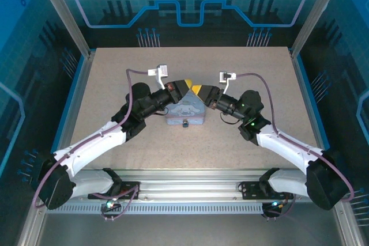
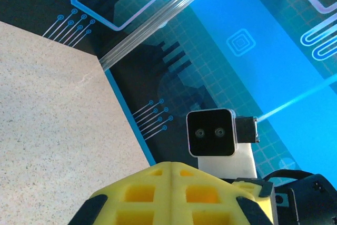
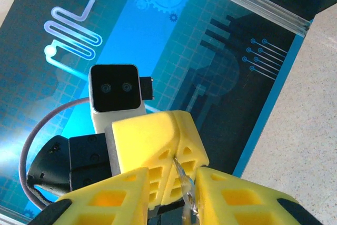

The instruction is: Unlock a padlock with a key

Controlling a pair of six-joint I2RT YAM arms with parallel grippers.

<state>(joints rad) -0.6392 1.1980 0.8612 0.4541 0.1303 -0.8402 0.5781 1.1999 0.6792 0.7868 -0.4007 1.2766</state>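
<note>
Yellow right fingers [image 3: 216,188] sit at the bottom of the right wrist view, a narrow way apart, with the key [image 3: 187,193] — a thin metal sliver — in the gap between them. Whether their pads actually press on it I cannot tell. The sliver runs up to the seam of the left fingers [image 3: 152,146], which face them tip to tip and are pressed fully together. In the left wrist view the same left fingers [image 2: 142,193] show no gap at all. I read this as the key being passed or re-seated between the two sets of fingers, so that one arm gets a firm, well-aligned hold on it.

From above, both arms lean inward and meet in mid-air over the middle of the table [image 1: 115,84], directly above a pale-blue tin [image 1: 173,118]. The padlock [image 1: 185,123] looks to be the small dark thing at the near edge of the tin, below the fingers and apart from them — nothing touches it. Working right over it makes for a short trip down once the key is secure. By this reading the task is at an early stage: the key is in the air, not yet at the lock, and which way the keyhole faces is too small to make out.
</note>
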